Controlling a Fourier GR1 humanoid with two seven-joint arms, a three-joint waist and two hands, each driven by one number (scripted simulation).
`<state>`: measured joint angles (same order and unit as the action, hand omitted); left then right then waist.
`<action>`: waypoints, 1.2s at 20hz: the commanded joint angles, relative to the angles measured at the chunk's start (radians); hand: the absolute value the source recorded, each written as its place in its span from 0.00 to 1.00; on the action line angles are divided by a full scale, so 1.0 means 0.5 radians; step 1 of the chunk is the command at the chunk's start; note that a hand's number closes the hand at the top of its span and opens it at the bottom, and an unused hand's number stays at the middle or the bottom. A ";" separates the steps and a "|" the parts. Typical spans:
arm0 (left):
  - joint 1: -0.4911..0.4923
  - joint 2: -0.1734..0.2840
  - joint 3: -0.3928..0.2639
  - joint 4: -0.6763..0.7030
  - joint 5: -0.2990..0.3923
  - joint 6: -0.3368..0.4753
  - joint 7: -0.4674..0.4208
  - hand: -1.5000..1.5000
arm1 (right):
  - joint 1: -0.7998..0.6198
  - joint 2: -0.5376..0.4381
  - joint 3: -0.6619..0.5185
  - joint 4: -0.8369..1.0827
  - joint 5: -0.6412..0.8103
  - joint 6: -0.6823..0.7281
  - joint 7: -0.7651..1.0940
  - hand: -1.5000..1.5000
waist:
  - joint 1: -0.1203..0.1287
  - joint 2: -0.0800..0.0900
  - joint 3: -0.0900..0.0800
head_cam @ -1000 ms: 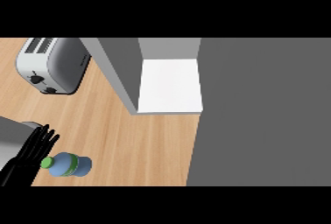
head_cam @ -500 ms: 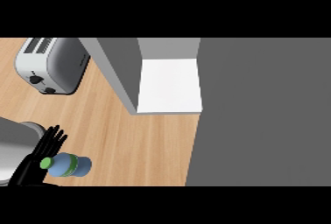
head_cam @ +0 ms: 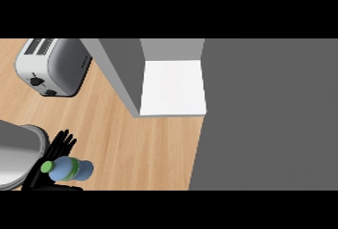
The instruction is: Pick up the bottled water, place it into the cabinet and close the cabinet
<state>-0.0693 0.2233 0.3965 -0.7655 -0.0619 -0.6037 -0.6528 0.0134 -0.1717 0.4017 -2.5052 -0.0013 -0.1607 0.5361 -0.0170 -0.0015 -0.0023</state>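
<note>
Left hand (head_cam: 54,150) showed at the lower left of the head view, fingers straight and spread, lying against the bottle (head_cam: 68,169) without curling round it. That bottle — blue with a green cap — stood on the wooden counter (head_cam: 145,147). At upper left sat a toaster (head_cam: 52,66); the cabinet (head_cam: 173,87) stood open at upper centre.

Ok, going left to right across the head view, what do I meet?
Silver toaster with black knobs → blue water bottle with green cap → white cabinet shelf → large grey cabinet panel.
</note>
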 commanded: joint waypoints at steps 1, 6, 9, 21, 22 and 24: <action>-0.082 0.063 -0.009 0.154 0.066 -0.261 -0.179 0.00 | 0.055 -0.011 -0.028 -0.193 0.048 -0.004 0.006 0.00 | 0.009 0.002 0.002; -0.052 0.009 -0.078 0.158 0.085 -0.241 -0.234 0.00 | 0.062 -0.059 -0.065 -0.380 0.037 -0.039 0.175 0.00 | 0.008 -0.005 0.001; -0.207 -0.028 -0.072 0.281 0.134 -0.169 -0.148 0.00 | 0.258 -0.068 -0.065 -0.297 -0.041 0.015 -0.051 0.00 | -0.005 -0.002 0.004; -0.313 -0.071 -0.230 0.316 0.191 -0.310 -0.177 1.00 | 0.273 -0.078 -0.105 -0.284 -0.026 0.007 -0.066 0.00 | -0.001 -0.003 0.002; -0.233 -0.087 -0.275 0.241 0.145 -0.263 -0.279 1.00 | 0.392 -0.087 -0.109 -0.264 -0.059 0.046 -0.199 0.00 | -0.002 -0.006 0.004; -0.233 -0.125 -0.323 0.163 0.069 -0.065 -0.406 1.00 | 0.404 -0.073 -0.098 -0.232 -0.062 0.050 -0.235 0.00 | -0.004 -0.006 0.004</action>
<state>-0.1890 0.1831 0.2706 -0.6378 0.0081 -0.6061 -0.6992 0.1358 -0.2040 0.3391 -2.4981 -0.0093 -0.1446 0.4126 -0.0176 -0.0032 -0.0009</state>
